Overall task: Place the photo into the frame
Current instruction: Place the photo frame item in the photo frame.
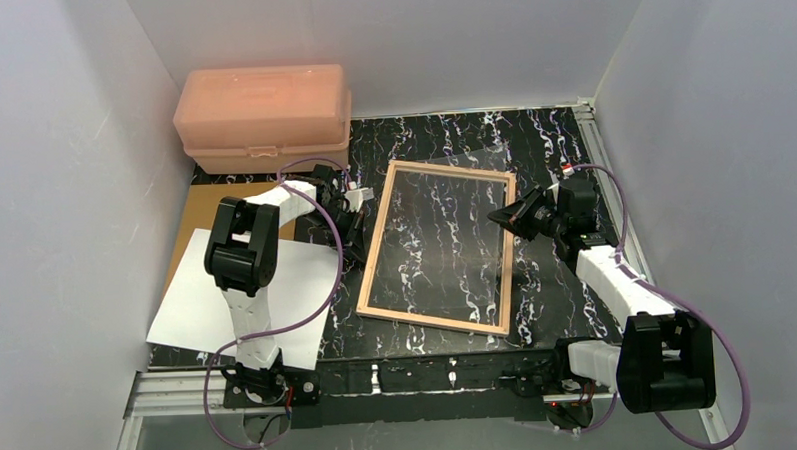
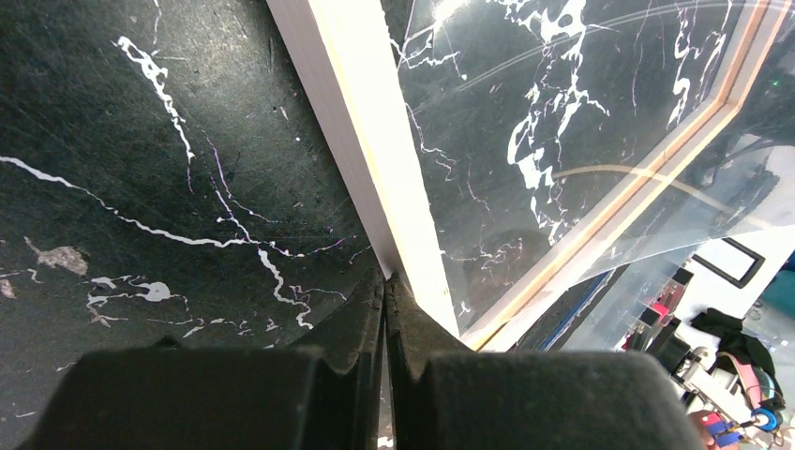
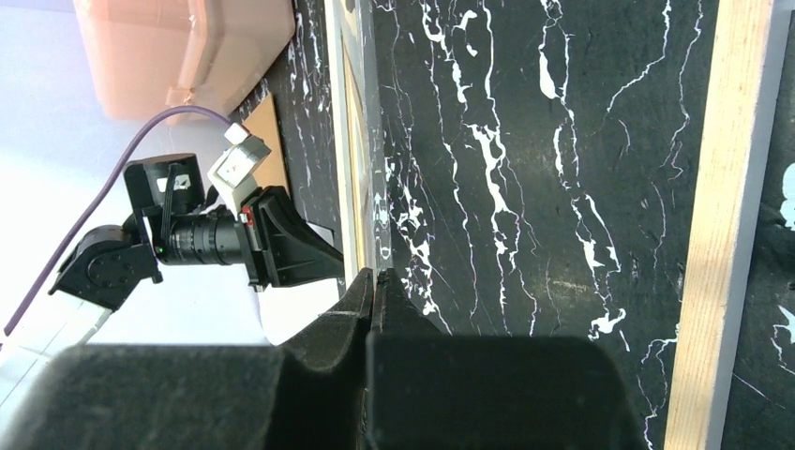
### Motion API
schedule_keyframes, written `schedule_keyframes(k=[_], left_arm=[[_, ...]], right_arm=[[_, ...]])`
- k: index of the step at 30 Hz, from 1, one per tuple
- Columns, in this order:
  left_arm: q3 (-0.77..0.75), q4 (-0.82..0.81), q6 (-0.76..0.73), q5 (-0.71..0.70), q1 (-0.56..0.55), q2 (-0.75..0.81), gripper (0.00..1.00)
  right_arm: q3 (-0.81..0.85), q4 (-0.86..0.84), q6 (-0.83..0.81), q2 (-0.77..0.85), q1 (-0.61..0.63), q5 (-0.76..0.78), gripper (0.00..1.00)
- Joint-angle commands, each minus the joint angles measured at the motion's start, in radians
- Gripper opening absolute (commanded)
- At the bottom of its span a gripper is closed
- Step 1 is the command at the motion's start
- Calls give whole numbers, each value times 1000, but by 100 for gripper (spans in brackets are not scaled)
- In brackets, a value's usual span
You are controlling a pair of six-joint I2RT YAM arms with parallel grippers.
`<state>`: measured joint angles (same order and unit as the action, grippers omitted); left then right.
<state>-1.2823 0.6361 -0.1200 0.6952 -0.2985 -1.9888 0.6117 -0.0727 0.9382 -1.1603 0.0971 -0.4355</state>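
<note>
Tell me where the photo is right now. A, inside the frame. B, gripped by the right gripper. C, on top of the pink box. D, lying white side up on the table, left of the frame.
D: the photo lies white side up left of the frame, partly over a brown board, while the frame shows only marble tabletop through its pane.

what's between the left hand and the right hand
The frame, lying flat, fills that stretch: the left hand is by its left rail and the right hand is at its right rail. The top view shows it best.
</note>
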Motion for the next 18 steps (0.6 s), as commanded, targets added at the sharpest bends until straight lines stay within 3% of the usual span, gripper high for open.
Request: schedule_keyframes(k=[1, 18], left_arm=[[3, 11, 0, 66, -16, 10, 0], [4, 11, 0, 65, -18, 11, 0]], right_arm=[[15, 45, 0, 23, 16, -57, 1], [-9, -111, 125, 46, 17, -104, 1]])
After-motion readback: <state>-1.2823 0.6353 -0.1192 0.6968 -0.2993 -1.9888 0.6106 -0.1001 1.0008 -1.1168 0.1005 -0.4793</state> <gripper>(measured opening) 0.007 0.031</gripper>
